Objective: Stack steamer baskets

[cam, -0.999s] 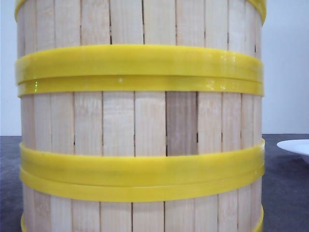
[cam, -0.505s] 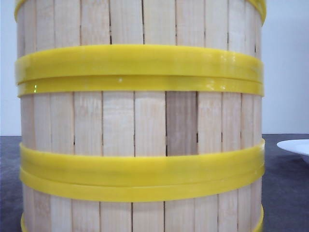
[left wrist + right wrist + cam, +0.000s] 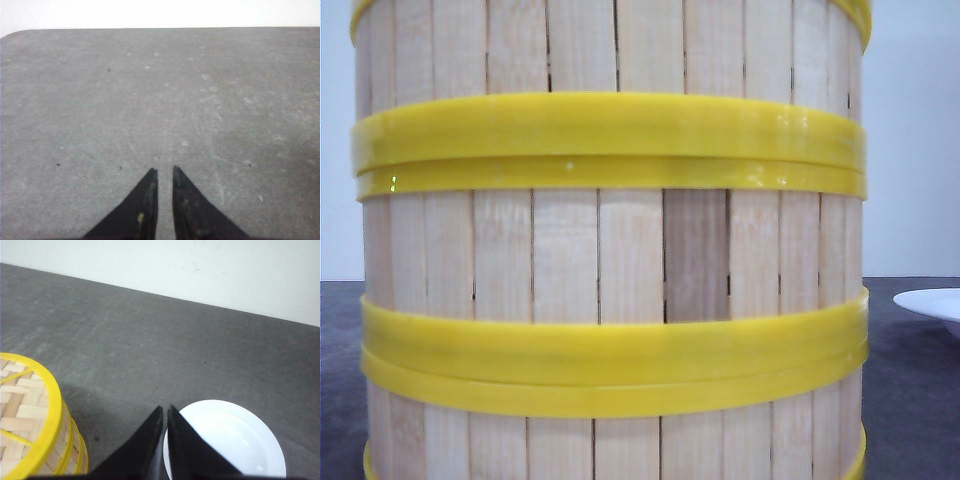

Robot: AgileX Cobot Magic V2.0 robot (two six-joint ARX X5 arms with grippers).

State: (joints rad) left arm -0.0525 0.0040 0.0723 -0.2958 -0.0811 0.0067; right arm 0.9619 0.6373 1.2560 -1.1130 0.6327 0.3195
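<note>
The left hand (image 3: 164, 175) is seen clenched w/ nothing between the fingers, tips nearly touching, hanging over bare grey desk (image 3: 160, 100); no basket is shown in its view. The right hand (image 3: 165, 412) is likewise clenched and empty, held above the near rim of a white plate (image 3: 235, 440), w/ the baskets (image 3: 30, 415) off to one side, apart from the fingers. In the front view the baskets (image 3: 610, 260) are found stacked right before the camera, filling nearly the whole frame; at least three tiers can be counted, top and bottom cut off, the plate (image 3: 932, 305) just showing at the right edge. Walls are made of pale vertical slats, one slat darker, w/ thick glossy yellow bands at each seam; a woven lattice floor is shown inside the top tier. The baskets are judged light and stiff but slightly fragile at the thin slats; the yellow bands look smooth, prob. slippery. Hold is best taken across the rim band, one finger inside, one outside, not on the slats. The stack looks largely done.
</note>
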